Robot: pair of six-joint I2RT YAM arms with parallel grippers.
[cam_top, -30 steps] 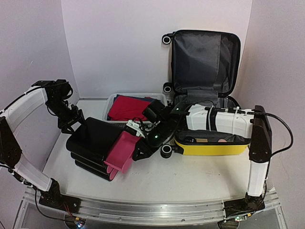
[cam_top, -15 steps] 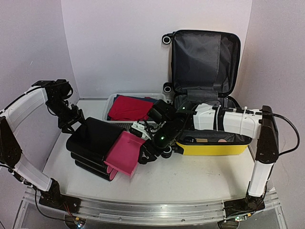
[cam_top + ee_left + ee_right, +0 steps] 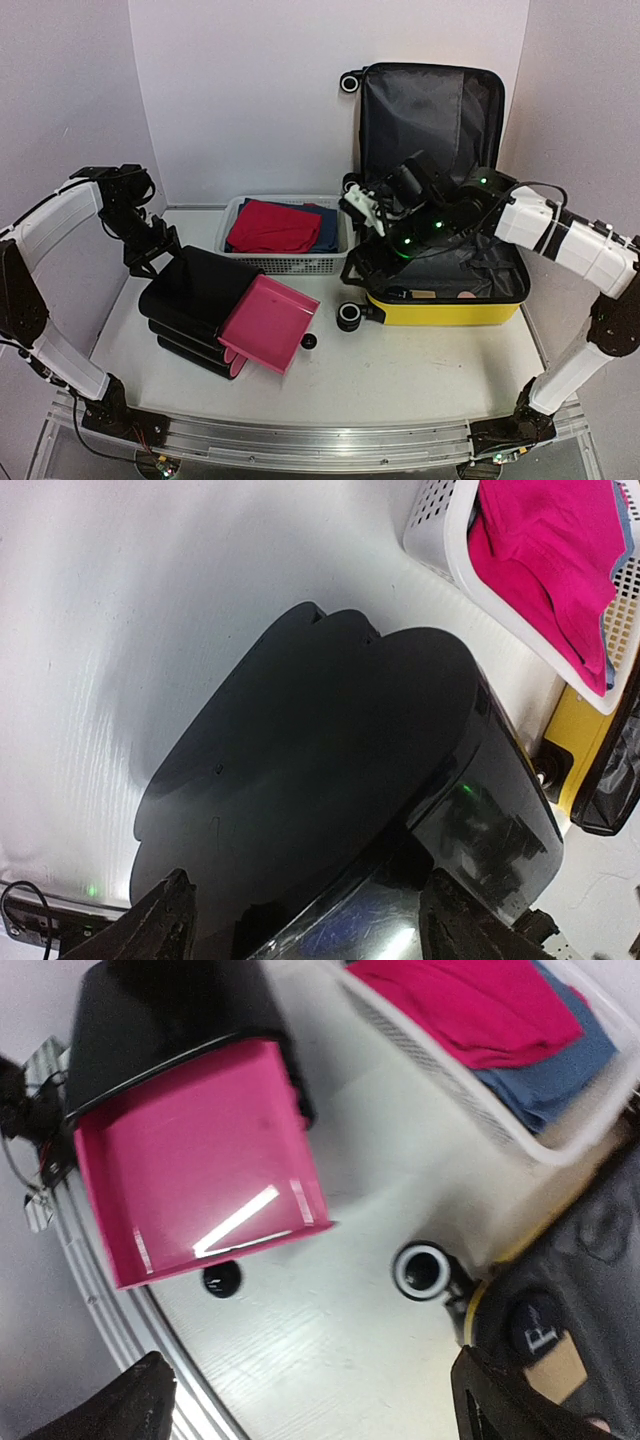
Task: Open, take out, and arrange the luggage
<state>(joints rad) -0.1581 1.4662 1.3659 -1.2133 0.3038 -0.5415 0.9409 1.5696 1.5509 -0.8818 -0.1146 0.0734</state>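
**Q:** Where does the luggage sit?

**A:** The luggage (image 3: 447, 308) is on the right half of the bench (image 3: 420, 375), toward the far edge. Its base lies flat, and its lid is open and stands upright against the back wall.

**Q:** How does it look?

**A:** It has a yellow hard shell with a black zipper band round the rim. Both halves are lined with dark grey fabric. Black wheels (image 3: 349, 317) stick out on its left side, one low by the base and others up along the lid.

**Q:** And your grippers?

**A:** My right gripper (image 3: 368, 208) hangs by the luggage's near left corner, spread wide with nothing in it. My left gripper (image 3: 150, 255) is at the far left end of the black case (image 3: 195, 290). Its fingers are set wide with the case's end between them, and I cannot tell whether they press on it.

**Q:** Anything else?

**A:** A pink drawer (image 3: 268, 322) juts from the case toward the near edge, with a small black cap (image 3: 309, 342) just beside it. A white basket (image 3: 290, 263) of red and blue cloth (image 3: 270, 225) stands just left of the luggage.
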